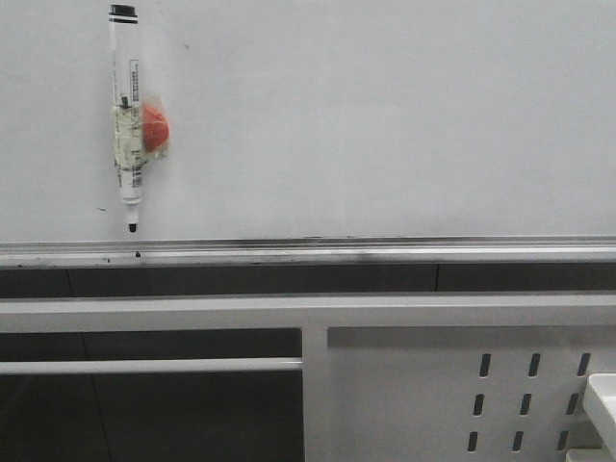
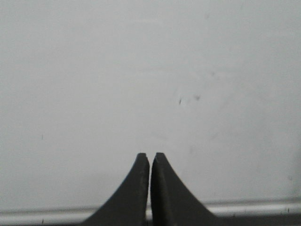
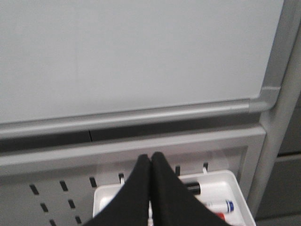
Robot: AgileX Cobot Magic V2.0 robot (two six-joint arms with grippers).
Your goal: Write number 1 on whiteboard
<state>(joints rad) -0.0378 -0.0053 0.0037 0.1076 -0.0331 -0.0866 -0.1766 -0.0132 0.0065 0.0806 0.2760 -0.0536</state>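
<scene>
Left pincer [image 2: 150, 162]: fingers pressed together, holding nothing, pointed at the bare whiteboard [image 1: 385, 125] above its silver ledge [image 1: 308, 252]. Right pincer [image 3: 151, 162]: likewise closed and empty, over a white tray [image 3: 225, 181] of markers. No stroke visible; a marker [image 1: 126, 115] hangs on the board.

Dim, flat, greyish light; soft grainy frames, blurred dark tool tips in both wrist views.

We are seeing the whiteboard [image 1: 385, 115] looking smooth and glossy, its ledge [image 1: 385, 252] showing as brushed silver metal, smudged dark in places. The perforated panel [image 1: 433, 385] is appearing as matt white-painted metal; both claws' fingers [image 2: 136, 197] [image 3: 164, 197] are looking matt black.
</scene>
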